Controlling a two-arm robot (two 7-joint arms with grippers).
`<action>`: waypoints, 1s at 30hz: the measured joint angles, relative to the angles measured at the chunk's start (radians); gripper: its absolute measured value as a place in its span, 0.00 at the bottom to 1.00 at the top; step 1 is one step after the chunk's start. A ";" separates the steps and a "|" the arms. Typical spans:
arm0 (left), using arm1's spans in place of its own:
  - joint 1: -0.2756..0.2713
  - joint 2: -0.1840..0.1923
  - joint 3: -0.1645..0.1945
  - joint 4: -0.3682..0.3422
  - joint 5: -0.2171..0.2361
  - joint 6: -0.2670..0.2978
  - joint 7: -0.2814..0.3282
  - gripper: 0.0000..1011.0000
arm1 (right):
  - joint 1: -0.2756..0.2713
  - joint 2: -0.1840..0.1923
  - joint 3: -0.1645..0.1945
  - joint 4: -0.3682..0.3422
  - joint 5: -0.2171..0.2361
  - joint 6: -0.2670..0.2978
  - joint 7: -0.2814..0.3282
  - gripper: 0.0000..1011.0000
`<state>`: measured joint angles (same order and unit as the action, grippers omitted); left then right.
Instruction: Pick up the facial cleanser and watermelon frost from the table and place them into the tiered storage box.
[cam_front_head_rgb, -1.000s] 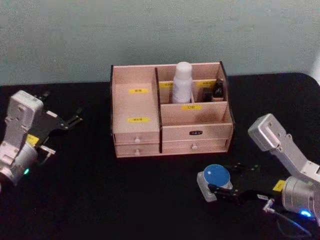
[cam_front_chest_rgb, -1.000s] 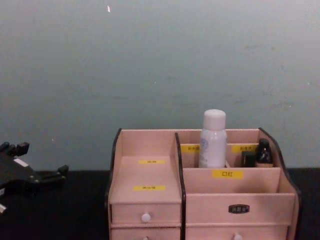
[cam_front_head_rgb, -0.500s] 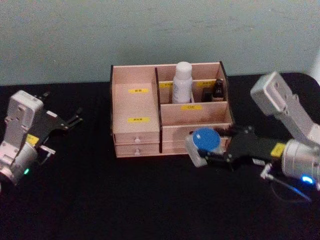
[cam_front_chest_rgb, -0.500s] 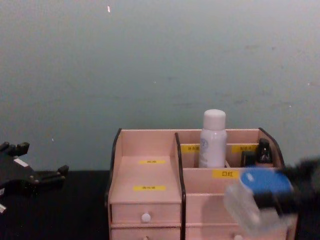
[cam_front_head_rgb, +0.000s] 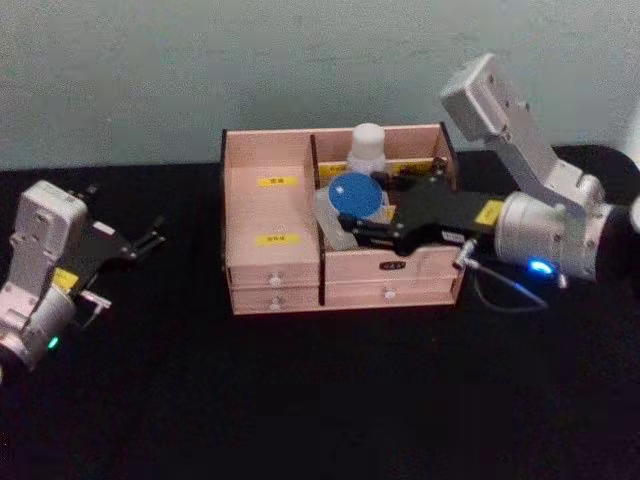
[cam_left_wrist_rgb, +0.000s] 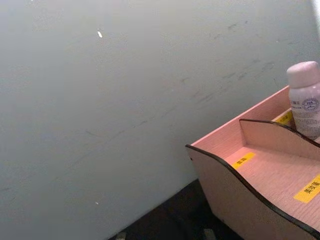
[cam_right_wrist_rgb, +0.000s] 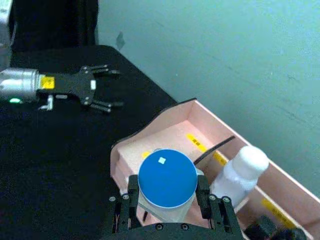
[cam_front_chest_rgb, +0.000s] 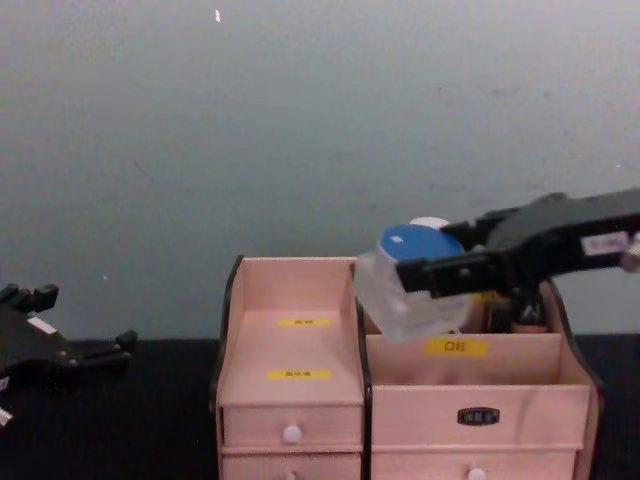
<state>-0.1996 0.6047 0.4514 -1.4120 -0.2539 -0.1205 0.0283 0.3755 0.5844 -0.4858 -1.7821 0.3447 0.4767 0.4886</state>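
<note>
Blue-lidded jar (cam_front_head_rgb: 356, 193) aloft over tiered storage box (cam_front_head_rgb: 268, 212), just right of dark centre divider, above front tier of right half. Tilted, lid uppermost. Clamped at sides by right gripper (cam_front_head_rgb: 348, 216), reaching in from right. White bottle (cam_front_head_rgb: 368, 146) upright just behind, in far row. Open compartment directly beneath, but next move looks like carrying on leftward over left half, still aloft. Left gripper (cam_front_head_rgb: 150, 238) parked at left, fingers spread, well apart from box.
</note>
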 joint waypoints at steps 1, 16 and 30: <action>0.000 0.000 0.000 0.000 0.000 0.000 0.000 0.99 | 0.019 -0.015 -0.009 0.025 0.000 -0.006 0.002 0.69; 0.000 0.000 0.000 0.000 0.000 0.000 0.000 0.99 | 0.217 -0.142 -0.091 0.270 -0.003 -0.046 0.050 0.69; 0.000 0.000 0.000 0.000 0.000 0.000 0.000 0.99 | 0.329 -0.227 -0.165 0.440 -0.016 -0.053 0.081 0.69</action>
<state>-0.1995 0.6047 0.4514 -1.4120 -0.2539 -0.1205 0.0283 0.7046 0.3574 -0.6512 -1.3417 0.3284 0.4240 0.5699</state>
